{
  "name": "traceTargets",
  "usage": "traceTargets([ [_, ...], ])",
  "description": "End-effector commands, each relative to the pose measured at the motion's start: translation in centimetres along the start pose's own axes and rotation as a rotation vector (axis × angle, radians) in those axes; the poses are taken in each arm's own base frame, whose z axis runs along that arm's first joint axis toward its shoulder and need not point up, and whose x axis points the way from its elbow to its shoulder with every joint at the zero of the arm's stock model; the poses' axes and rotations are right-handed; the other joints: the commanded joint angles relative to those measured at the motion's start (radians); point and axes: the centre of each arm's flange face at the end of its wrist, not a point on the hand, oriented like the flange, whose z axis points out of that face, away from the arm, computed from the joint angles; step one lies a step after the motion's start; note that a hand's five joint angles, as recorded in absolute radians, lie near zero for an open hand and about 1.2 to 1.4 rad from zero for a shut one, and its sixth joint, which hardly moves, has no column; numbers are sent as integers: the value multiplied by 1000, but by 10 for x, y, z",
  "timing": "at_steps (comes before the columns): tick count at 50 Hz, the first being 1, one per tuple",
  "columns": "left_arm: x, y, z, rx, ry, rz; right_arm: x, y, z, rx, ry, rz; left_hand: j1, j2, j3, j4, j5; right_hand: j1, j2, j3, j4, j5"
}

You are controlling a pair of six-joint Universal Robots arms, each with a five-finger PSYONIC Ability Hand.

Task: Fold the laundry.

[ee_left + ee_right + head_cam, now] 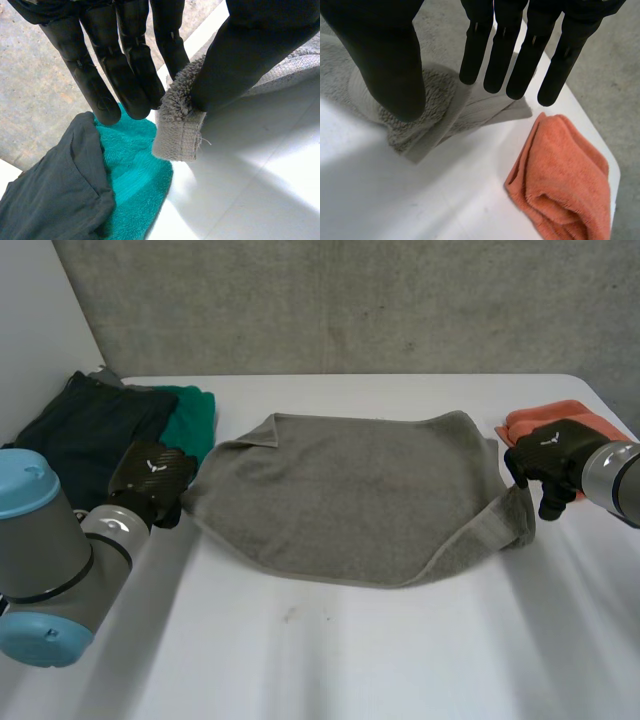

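Left hand (152, 478): mid-left; thumb and fingers pinch a corner of the grey towel (350, 495).
Grey towel: centre, spread across the table (330, 660).
Right hand (548, 455): mid-right; thumb and straight fingers pinch the opposite corner, lifted.
Risk: either shallow pinch could slip mid-fold, leaving a crooked fold.

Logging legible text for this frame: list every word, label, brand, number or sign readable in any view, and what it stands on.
No readable words or numbers in any view.
A pale emblem marks the back of the left hand and the right hand: a shape, not letters.
No tag or print shows on the grey terry towel, the folded orange cloth, the teal towel or the dark garment.
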Motion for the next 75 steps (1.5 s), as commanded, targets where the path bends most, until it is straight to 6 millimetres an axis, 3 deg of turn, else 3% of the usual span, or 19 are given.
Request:
traceTargets([
  [1,0,0,0,1,-1,0,2,-7,-4,30,13,-7,273,203,206,196,234,12,12,14,15,14],
  [9,-1,-1,0,4,-4,0,2,-9,-10,32,17,-8,273,203,206,196,234,6,6,8,9,8],
  [15,-3,-1,0,1,-10,-1,-17,0,-7,-1,-46,-17,273,203,206,196,234,-120,-120,-118,-117,-118],
  [25,-6,2,1,-8,-17,-6,-45,27,9,-69,-116,-38,273,203,206,196,234,-59,-59,-57,-56,-57],
  [27,-5,2,0,-10,-15,-8,-48,32,13,-68,-113,-37,273,203,206,196,234,6,5,7,9,8],
  [31,-5,1,-1,-10,-14,-8,-49,37,22,-49,-76,-41,273,203,206,196,234,670,670,672,673,672],
  [35,-6,-1,-8,-31,1,-8,-45,38,23,-44,-32,-32,273,203,206,196,234,671,671,673,674,674],
  [39,-13,-13,-28,-51,4,-5,-31,24,3,-20,40,-43,273,203,206,196,234,671,671,673,674,674],
  [40,-19,-20,-38,-57,-3,1,-21,13,-13,8,80,-59,273,203,206,196,234,671,671,673,674,674],
  [43,-30,-29,-55,-68,-22,1,-7,4,-39,4,126,-70,273,203,206,196,234,671,671,673,674,674],
  [46,-51,-48,-79,-65,-68,6,12,-2,-69,-21,171,-100,273,203,206,196,234,671,671,673,674,674],
  [51,-80,-98,-119,68,-162,48,38,-31,-135,50,319,-167,273,203,206,196,234,671,671,673,674,674],
  [54,-89,-122,-135,156,-188,64,42,-42,-155,99,383,-188,273,203,206,196,234,671,671,673,674,674],
  [57,-87,-128,-138,188,-163,71,41,-37,-147,78,357,-181,273,203,206,196,234,671,671,673,674,674],
  [60,-83,-115,-121,130,-109,58,38,-29,-130,39,311,-174,273,203,206,196,234,671,671,673,674,674],
  [67,-58,-59,-54,-126,67,5,26,-8,-61,-73,147,-179,273,203,206,196,234,671,671,673,674,674],
  [68,-55,-46,-38,-175,90,-2,25,-6,-54,-83,132,-182,273,203,206,196,234,671,671,673,674,674],
  [72,-56,-32,2,-235,82,2,18,-1,-19,-107,94,-189,273,203,206,196,234,671,671,673,674,674],
  [75,-58,-45,29,-198,32,46,23,-11,5,-47,156,-212,273,203,206,196,234,671,671,673,674,674],
])
